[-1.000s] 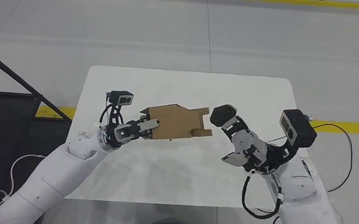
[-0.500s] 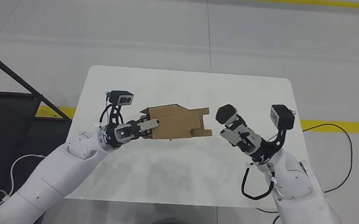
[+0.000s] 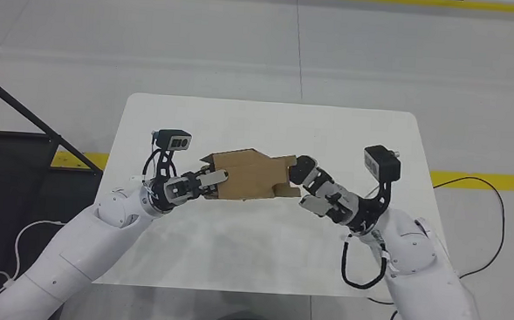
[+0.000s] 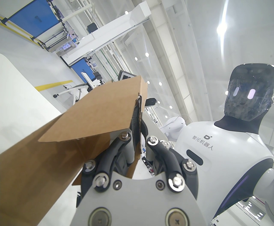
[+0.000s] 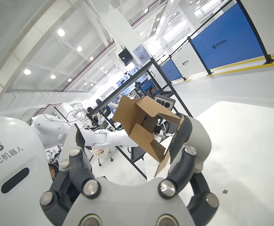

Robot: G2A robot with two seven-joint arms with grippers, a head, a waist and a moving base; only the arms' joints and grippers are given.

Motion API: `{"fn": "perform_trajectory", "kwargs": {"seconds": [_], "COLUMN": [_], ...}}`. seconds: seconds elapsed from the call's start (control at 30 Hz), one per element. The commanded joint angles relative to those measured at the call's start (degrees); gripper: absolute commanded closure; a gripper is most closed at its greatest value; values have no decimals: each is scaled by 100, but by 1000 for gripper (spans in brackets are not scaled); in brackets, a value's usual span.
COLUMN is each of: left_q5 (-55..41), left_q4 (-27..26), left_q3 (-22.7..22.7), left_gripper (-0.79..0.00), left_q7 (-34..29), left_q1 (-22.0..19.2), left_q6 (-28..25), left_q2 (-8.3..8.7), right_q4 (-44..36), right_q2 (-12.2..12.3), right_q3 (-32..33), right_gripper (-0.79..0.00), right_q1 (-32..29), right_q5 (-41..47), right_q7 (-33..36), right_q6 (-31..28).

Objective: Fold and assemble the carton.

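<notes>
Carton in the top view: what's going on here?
The left tool is shut on one end of the carton, holding it over the white table. The right tool is open at the opposite end, where loose flaps stand unfolded, one beside its finger. The carton is only partly formed.

A white bench (image 3: pixel 235 246) with round corners was set on a grey floor (image 3: pixel 376 53) with yellow lines (image 3: pixel 466 180). A tiny brown speck (image 5: pixel 224 191) was seen lying on its white top.
</notes>
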Motion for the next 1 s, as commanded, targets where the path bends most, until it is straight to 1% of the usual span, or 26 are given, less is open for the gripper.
{"fn": "perform_trajectory", "kwargs": {"seconds": [0.0,0.17,0.57,0.8,0.97], "left_q5": [0,0,0,0,0], "left_q4": [0,0,0,0,0], "left_q3": [0,0,0,0,0], "left_gripper": [0,0,0,0,0], "left_q7": [0,0,0,0,0], "left_q1": [0,0,0,0,0], "left_q6": [0,0,0,0,0], "left_q2": [0,0,0,0,0], "right_q4": [-50,-185,-269,-146,-65], "right_q2": [-1,-7,-52,-104,-132], "right_q3": [-25,-116,-453,-620,-665], "right_gripper": [-785,-785,-785,-785,-785], "right_q1": [-3,-14,139,284,336], "right_q5": [-3,-67,-388,-605,-646], "right_q7": [16,46,56,-180,-374], "right_q6": [-15,-64,94,243,211]}}
